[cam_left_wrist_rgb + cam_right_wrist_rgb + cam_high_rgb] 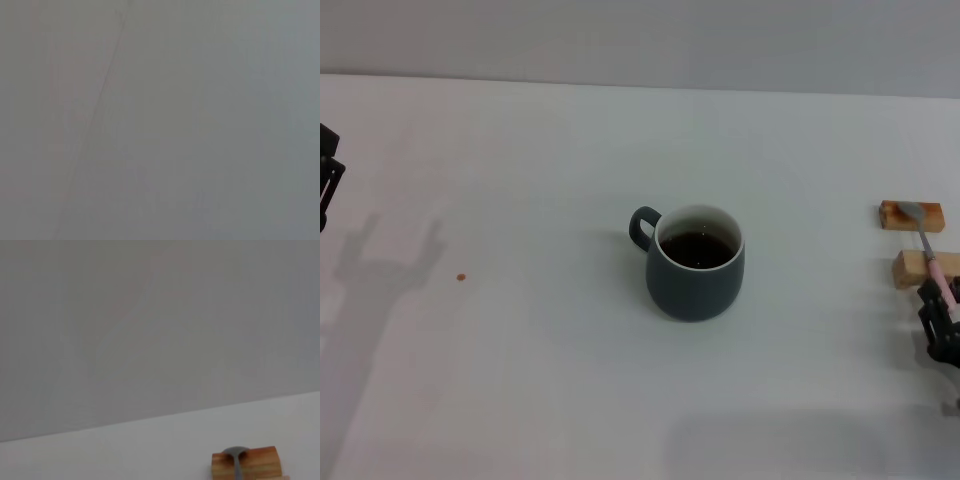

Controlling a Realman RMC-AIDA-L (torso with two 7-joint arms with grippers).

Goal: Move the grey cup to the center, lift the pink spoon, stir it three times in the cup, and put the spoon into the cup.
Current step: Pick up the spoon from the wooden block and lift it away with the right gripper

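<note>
the small slim pink spoon (930, 250), with its grey metal bowl and neck and pale pink handle, looks light, stiff and smooth; a narrow thing like that would likely twist or slip in a loose pinch, so the pink handle, where it is clear of the blocks, seems the sensible place to take hold. it lies at the far right of the white table (520, 380), bridging two small wooden blocks (912, 215): the bowl rests on the farther block, the handle crosses the nearer one and runs toward the robot. the right wrist view shows the bowl sitting on the far block's top.

the right gripper (940, 320) is at the handle's near end; whether it is spread or pinching the handle i cannot tell.

the rounded dark slate-grey ceramic cup (695, 265), white inside and holding dark liquid, stands upright near the middle of the table, loop handle to the left. it looks heavy, hard and breakable.

the left gripper (326, 180) sits at the far left edge, well apart from everything; it is open.
</note>
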